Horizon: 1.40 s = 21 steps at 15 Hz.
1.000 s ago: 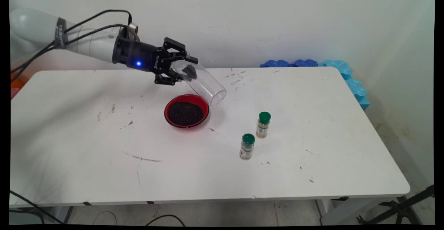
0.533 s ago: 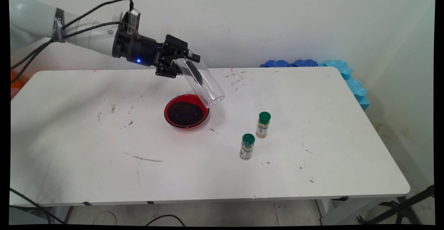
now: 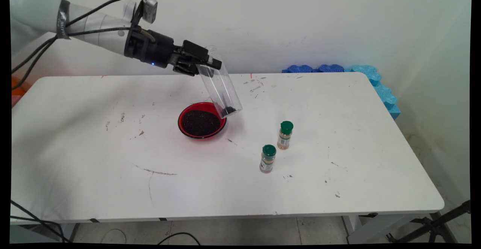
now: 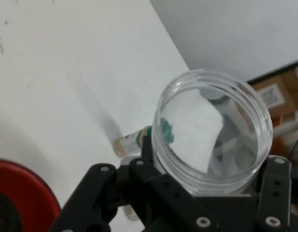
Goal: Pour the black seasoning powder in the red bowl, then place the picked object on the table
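Table [image 3: 338,181] is carrying a red bowl [image 3: 183,113] of dark grains and two green-capped spice jars [image 3: 267,159], well apart from the bowl. Above the bowl's far right rim, the gripper [image 3: 206,64] is clamping a clear plastic jar [image 3: 220,89], fingers closed around its upper end. The jar is sitting nearly upright, a few dark grains lying at its bottom, so the step looks like righting it.

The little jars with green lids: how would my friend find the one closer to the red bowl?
Start at the white table and find the red bowl of dark grains near its middle. To its right stand two small spice jars with green lids. The jar you want is the front one, nearer the table's front edge; the other jar stands farther back, nearer the wall.
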Tool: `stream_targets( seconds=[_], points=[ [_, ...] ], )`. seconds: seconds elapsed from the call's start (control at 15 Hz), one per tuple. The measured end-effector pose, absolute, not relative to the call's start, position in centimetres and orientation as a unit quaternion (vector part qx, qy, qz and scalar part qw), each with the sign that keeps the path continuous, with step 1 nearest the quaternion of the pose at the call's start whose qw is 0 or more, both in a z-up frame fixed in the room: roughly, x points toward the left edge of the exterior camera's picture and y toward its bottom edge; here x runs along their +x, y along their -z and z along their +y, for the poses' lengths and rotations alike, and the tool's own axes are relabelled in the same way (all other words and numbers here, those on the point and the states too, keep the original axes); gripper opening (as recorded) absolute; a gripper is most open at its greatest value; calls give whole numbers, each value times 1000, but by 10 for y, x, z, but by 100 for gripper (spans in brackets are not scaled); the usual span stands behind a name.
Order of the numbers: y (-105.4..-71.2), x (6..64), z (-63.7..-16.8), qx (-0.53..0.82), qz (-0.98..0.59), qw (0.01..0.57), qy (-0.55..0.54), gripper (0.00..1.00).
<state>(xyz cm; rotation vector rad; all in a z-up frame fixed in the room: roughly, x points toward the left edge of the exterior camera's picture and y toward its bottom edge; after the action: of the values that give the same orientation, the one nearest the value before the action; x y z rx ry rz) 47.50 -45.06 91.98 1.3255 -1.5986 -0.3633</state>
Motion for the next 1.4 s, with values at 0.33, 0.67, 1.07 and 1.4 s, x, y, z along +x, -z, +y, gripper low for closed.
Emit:
stream_targets(
  seconds=[0.33,0.67,1.07,1.4],
  points=[
    [-926,453,-447,459,-735,493,80,0],
    [-927,417,-440,373,-797,474,11,0],
    [-920,374,-439,309,-839,446,-36,0],
    [-905,351,-438,283,-855,430,-57,0]
  ],
)
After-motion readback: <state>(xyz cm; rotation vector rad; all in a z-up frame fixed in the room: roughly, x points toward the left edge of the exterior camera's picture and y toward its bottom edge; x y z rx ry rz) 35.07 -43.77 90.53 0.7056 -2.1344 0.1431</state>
